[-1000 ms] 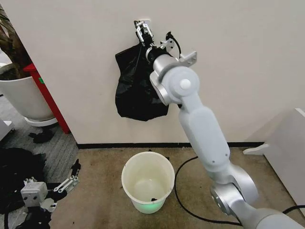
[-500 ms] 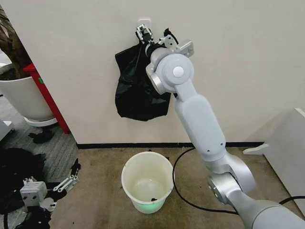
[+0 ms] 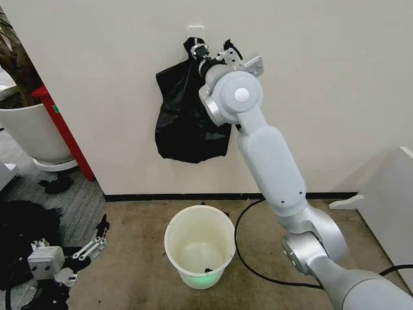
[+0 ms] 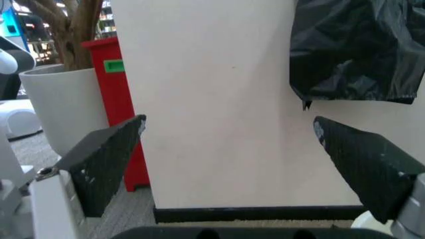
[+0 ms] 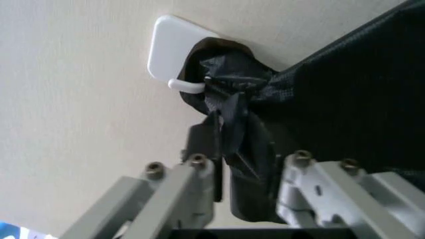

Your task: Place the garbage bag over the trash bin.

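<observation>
The garbage bag (image 3: 187, 123) is glossy black plastic and hangs by its bunched neck from a white wall hook (image 3: 195, 30). My right gripper (image 3: 199, 50) is raised to that neck just below the hook. In the right wrist view the right gripper (image 5: 242, 149) is shut on the twisted neck of the garbage bag (image 5: 345, 99), which is still looped over the hook (image 5: 172, 50). The white trash bin (image 3: 171, 248) stands upright on the floor under the bag. My left gripper (image 3: 90, 248) rests low at the left, and the left wrist view shows the left gripper (image 4: 229, 122) open.
A dark lumpy heap (image 3: 19, 239) lies on the floor at the left. Behind it are a big white plant pot (image 3: 32, 135) and a red panel (image 3: 64, 132). A black cable (image 3: 248, 258) curls on the carpet right of the bin. White furniture (image 3: 387, 200) stands at the right.
My right gripper has moved a little down from the hook onto the bag's neck, and its fingers have come together on it. The bag, the bin and the left arm have stayed put.
</observation>
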Controlling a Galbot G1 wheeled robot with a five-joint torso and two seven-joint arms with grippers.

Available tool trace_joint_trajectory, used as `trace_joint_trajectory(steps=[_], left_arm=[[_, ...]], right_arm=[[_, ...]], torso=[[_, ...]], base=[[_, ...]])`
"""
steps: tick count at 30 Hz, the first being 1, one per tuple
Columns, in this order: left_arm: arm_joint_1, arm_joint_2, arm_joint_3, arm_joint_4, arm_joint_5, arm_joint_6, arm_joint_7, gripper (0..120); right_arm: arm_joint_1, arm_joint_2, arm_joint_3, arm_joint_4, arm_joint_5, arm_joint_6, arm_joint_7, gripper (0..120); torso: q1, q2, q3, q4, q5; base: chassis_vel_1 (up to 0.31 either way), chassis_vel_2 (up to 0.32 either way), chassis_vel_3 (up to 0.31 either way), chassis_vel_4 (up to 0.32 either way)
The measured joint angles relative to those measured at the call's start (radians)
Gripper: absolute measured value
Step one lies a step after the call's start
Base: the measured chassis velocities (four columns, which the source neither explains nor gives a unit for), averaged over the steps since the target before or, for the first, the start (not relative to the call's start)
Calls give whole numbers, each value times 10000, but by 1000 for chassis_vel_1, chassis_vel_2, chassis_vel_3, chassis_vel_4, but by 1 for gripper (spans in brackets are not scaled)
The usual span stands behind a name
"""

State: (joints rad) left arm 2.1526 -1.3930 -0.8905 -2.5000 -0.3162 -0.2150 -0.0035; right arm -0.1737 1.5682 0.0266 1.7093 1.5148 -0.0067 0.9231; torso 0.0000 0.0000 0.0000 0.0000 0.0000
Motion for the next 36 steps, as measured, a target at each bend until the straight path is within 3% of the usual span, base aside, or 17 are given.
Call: trace_joint_trajectory(steps=[3, 21, 36], left_arm=[[3, -18, 11, 0, 23, -9, 8, 100], [22, -59, 35, 0, 120, -58, 22, 100], [75, -87, 24, 0, 199, -117, 42, 100]], right_arm=[[-61, -69, 4, 48, 56, 11, -14, 0], [-845, -595, -116, 941, 440, 20, 71, 0], [-2980, -1187, -134, 2252, 577, -56, 65, 0]], torso=[[0, 0, 0, 0, 0], [0, 0, 0, 0, 0], [-1, 0, -1, -1, 1]], base=[[0, 0, 0, 0], [0, 0, 0, 0], [0, 0, 0, 0]])
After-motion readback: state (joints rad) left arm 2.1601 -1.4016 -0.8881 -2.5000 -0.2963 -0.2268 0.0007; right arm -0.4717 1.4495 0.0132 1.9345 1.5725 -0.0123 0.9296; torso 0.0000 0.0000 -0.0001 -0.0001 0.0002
